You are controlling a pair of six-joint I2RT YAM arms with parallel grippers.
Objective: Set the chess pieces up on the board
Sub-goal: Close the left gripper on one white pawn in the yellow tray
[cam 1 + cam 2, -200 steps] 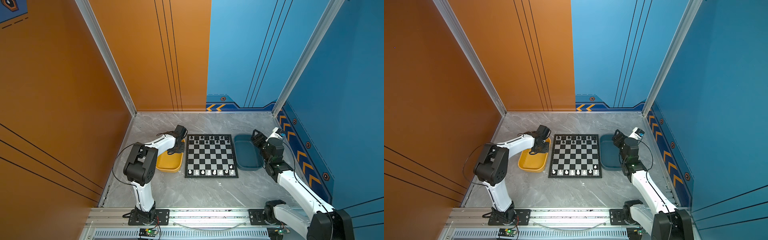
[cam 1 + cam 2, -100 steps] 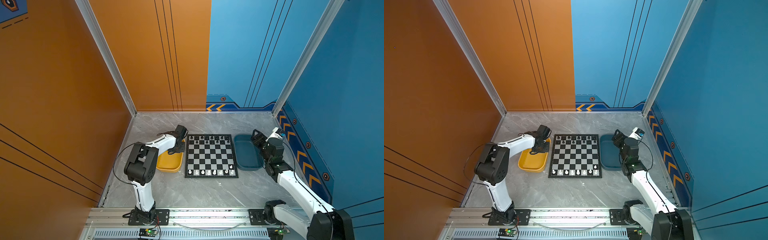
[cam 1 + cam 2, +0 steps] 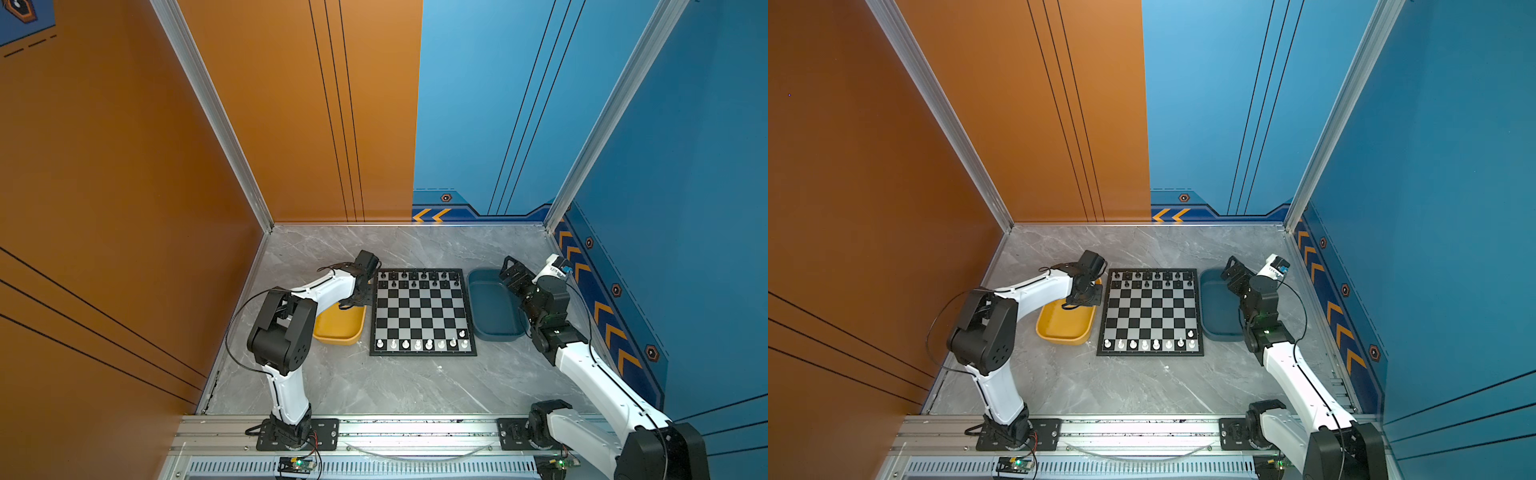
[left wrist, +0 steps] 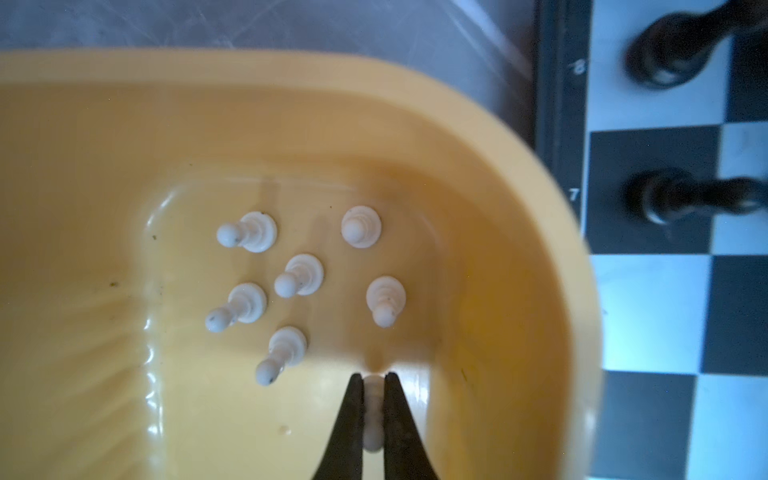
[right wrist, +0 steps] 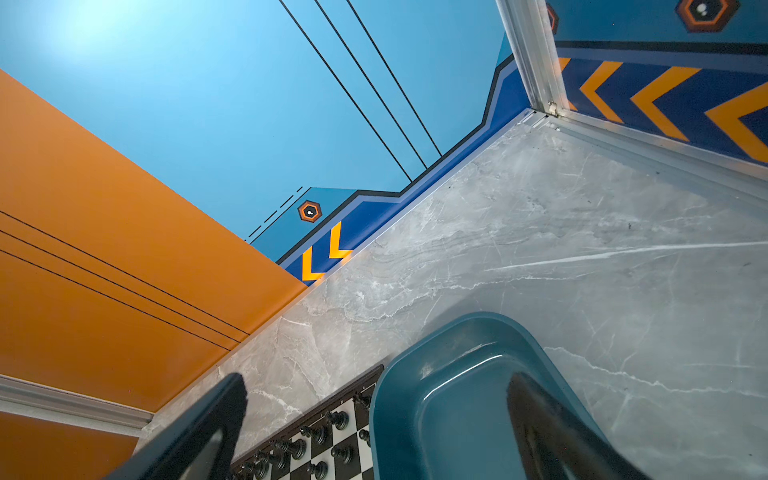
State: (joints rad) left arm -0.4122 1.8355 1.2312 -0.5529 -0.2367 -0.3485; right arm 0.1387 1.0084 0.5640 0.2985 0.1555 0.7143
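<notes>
Your left hand (image 4: pixel 372 376) is clamped shut on a white pawn (image 4: pixel 372 432). Its two fingers pinch the slim stem, down inside the yellow tray (image 4: pixel 291 66) that lies just beside the board (image 4: pixel 648 307). I cannot tell whether the pawn's base has left the tray floor.

Lift straight up first. Six other white pawns (image 4: pixel 299 274) stand close by on the side away from the board, and the tray wall rises between you and the board. Swing across only once you are above that wall. The black pieces (image 4: pixel 685 203) stand at the board corner nearest your hand, so I would pass high over them.

In a top view the white back row (image 3: pixel 417 344) runs along the board's near edge, with a single placed pawn (image 3: pixel 461 333) in the row in front of it. Aim for a free square in that row, set the base flat and centred, then let go.

Your right hand (image 3: pixel 510 270) hangs wide open over the dark blue tray (image 3: pixel 494 334) on the board's opposite side, clear of your path.
</notes>
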